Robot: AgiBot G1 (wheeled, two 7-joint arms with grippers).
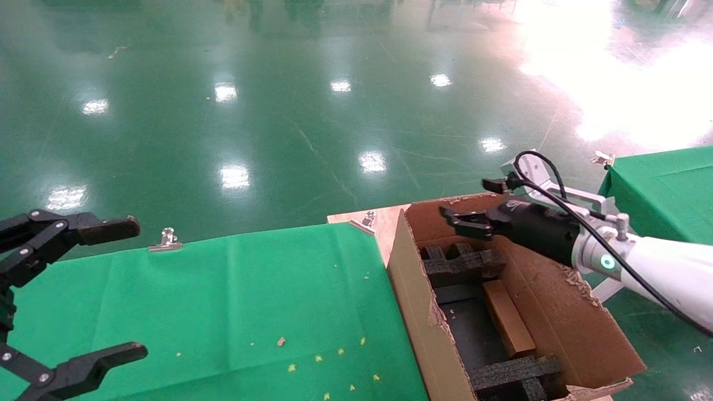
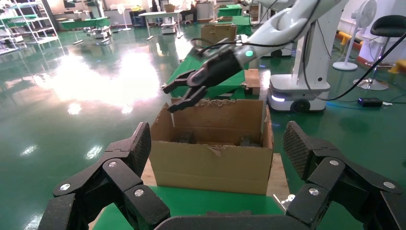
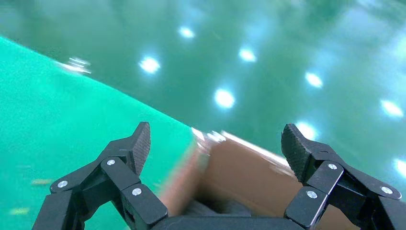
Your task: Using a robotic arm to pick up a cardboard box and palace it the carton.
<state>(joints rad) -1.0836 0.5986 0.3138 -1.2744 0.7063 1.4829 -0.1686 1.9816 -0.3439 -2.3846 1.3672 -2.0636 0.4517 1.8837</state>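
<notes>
Cardboard fills the lower right of the head view, where we see the carton (image 1: 562, 312) standing with its flaps up just beside the green-covered table (image 1: 223, 301). Inside it, black foam inserts (image 1: 465, 264) sit toward the top and bottom of the opening, and the cardboard box (image 1: 507, 318) lies between them on the dark floor of the carton, long and narrow from this angle.

We see the robotic arm (image 1: 663, 275) entering from the right edge, white with a black wrist and a black cable looped over it. Its right gripper (image 1: 473, 207) hangs over the carton's far end, above the foam, with its fingers spread apart and nothing between them. In the right wrist view the two fingertips (image 3: 140, 143) stand wide apart, with brown cardboard and green cloth blurred beyond them.

At the left edge of the head view we see the left gripper (image 1: 120, 287), all black, parked over the table with its fingers wide apart and empty. Its wrist view looks across at the carton (image 2: 210, 163) and the other gripper (image 2: 179, 96) poised above its rim.

Small yellow scraps (image 1: 334, 362) dot the cloth near the bottom centre.
</notes>
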